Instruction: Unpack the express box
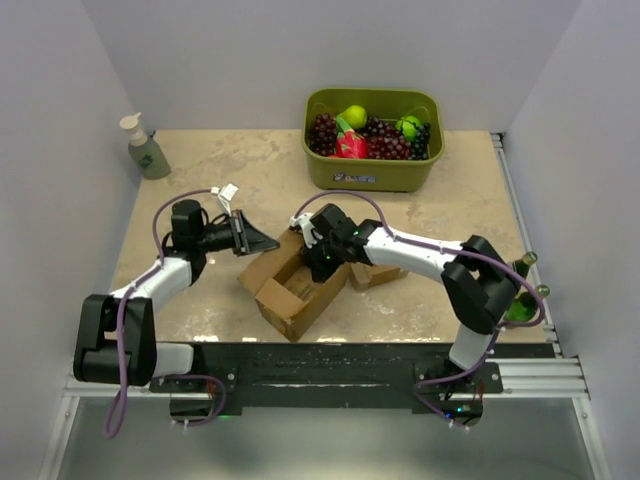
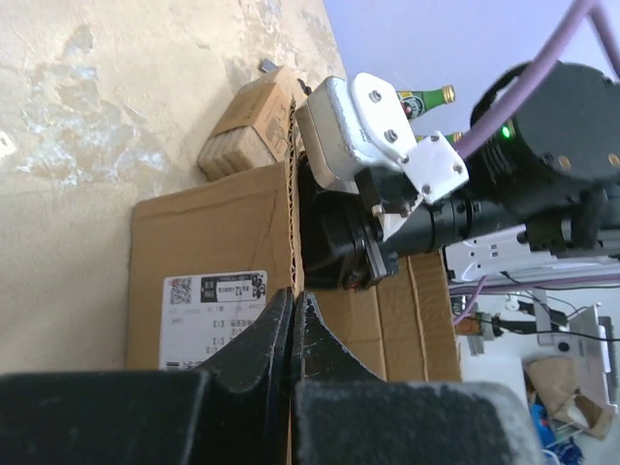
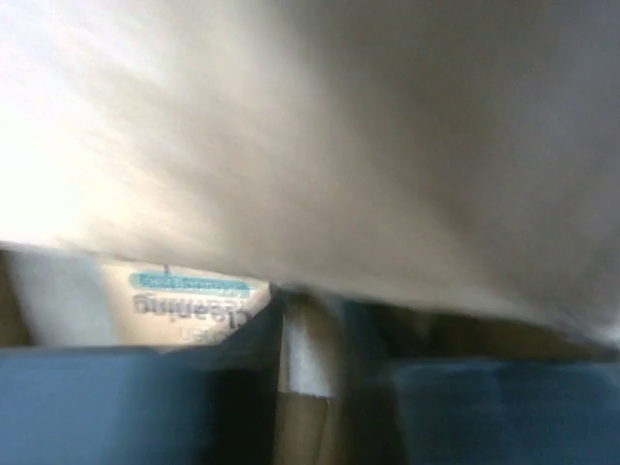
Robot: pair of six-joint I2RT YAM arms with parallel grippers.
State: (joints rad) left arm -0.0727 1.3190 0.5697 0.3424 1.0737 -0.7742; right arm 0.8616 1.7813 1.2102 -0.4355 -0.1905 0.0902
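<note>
Logged the express box [image 1: 297,290] open at mid-table, just ahead of the arm bases, long axis skewed to the near edge. Found the left gripper [image 1: 268,242] pinched narrow on the corrugated edge of the box's left flap, and the right gripper [image 1: 318,268] angled down into the opening from the right, so nearer the contents; it is nearly shut; cannot tell whether it is still moving, wrist view too blurred. Judged the coming lift as straight up and out, short of the green bin [image 1: 372,178] beyond.

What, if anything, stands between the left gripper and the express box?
Nothing visible does. The left gripper is shut on a flap edge of the express box, so they touch. The right gripper reaches into the open box.
</note>
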